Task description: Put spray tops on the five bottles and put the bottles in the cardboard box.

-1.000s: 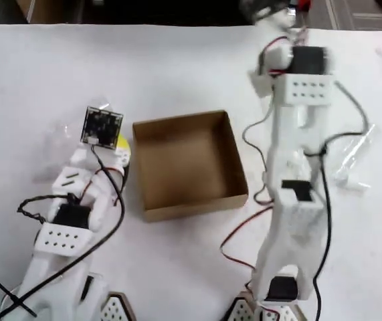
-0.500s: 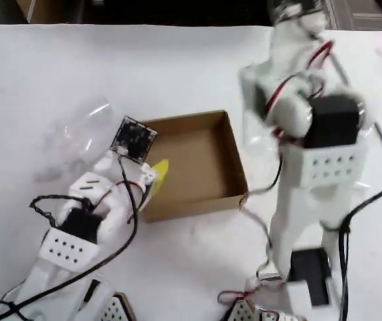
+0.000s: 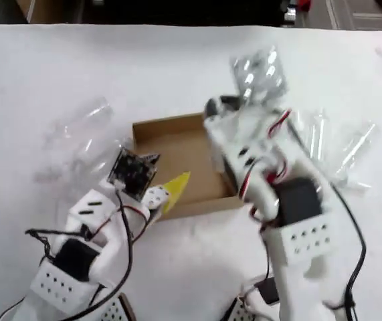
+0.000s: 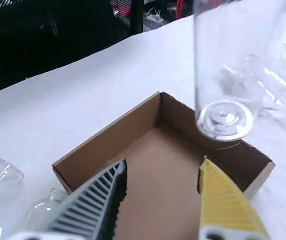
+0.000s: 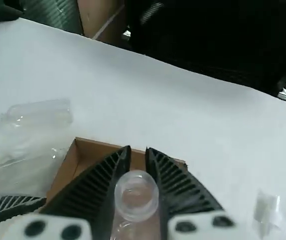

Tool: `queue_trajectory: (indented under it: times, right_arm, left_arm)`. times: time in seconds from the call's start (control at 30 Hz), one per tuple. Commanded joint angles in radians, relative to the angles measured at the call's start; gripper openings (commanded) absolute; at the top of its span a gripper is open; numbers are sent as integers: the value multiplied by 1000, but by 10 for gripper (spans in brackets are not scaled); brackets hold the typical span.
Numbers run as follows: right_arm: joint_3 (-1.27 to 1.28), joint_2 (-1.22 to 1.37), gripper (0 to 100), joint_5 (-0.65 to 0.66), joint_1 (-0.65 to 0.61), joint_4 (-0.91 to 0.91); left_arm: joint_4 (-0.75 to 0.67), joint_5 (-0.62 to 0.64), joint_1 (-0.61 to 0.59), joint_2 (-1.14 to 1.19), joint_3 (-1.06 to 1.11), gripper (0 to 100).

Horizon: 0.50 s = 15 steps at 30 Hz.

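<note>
The right gripper [image 5: 137, 150], clamped on a clear bottle [image 5: 136, 195], has swung from the far right to above the cardboard box [image 3: 177, 144]. The left gripper [image 4: 163, 165], wide and empty, has reached the box's near-left edge. The bottle's neck looks bare, so it probably still needs a top.

High camera looks steeply down over the tabletop [image 3: 144, 60]. Wrist cameras sit low, close, oblique. All three share the cardboard box [image 3: 177, 152].
</note>
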Motion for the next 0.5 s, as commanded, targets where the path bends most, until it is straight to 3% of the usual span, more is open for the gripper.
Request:
queue_trajectory:
  times: [0.0,0.3,0.47]
  right_arm:
    - [190,-156,15,-9,-122,-137]
    - [229,-171,15,-9,-269,-140]
    - [238,-180,15,-2,-274,-114]
  left_arm:
    - [-32,81,61,-88,26,222]
    - [-157,60,47,-56,95,220]
    - [-238,68,-58,-5,100,219]
